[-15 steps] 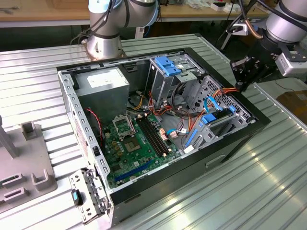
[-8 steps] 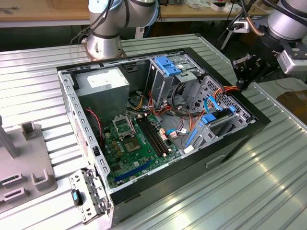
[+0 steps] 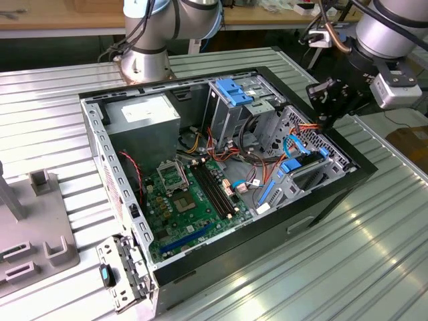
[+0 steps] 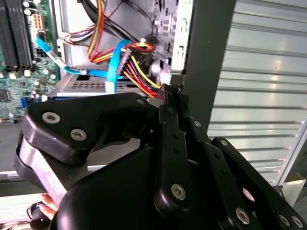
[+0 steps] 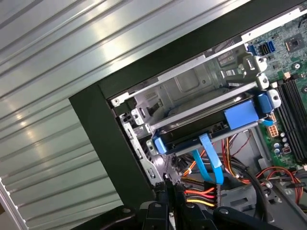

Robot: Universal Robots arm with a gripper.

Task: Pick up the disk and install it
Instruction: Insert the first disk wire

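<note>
Robotics laboratory or test workshop. An opened desktop computer case (image 3: 221,167), its motherboard (image 3: 194,200) and cabling exposed, lies on a ribbed metal work table (image 3: 374,234). An industrial robot arm (image 3: 160,33) is bolted at the table's far edge, with a wooden bench (image 3: 60,13) behind it. Grey holding fixtures (image 3: 33,227) stand at the exterior view's left.

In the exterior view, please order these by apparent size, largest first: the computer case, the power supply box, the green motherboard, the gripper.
1. computer case
2. green motherboard
3. power supply box, apparently close to the motherboard, so unsure
4. gripper
</note>
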